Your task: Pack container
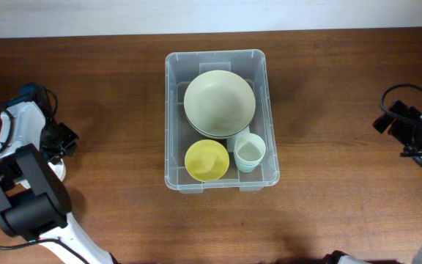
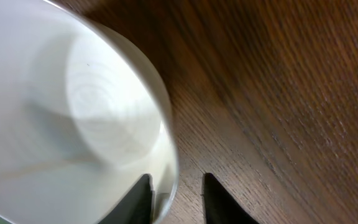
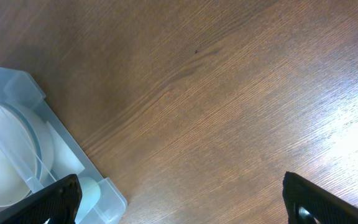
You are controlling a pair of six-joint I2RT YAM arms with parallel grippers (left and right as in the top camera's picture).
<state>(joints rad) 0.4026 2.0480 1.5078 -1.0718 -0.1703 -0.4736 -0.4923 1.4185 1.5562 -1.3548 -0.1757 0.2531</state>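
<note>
Treat clear container (image 1: 215, 53), at centre frame, as light, slick and flexible, gripping its rolled rim; note right gripper (image 3: 180, 180) spread wide, empty, and left gripper (image 2: 178, 178) parted astride the rim of a white bowl (image 2: 73, 112).

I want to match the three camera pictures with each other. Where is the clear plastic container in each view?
Overhead: the container is in the middle of the picture, with bowls inside.
Left wrist: not in it; only a white bowl and wood show.
Right wrist: one corner of it shows at the lower left.
Shared landmark: the brown wooden table, seen in all three views.
</note>
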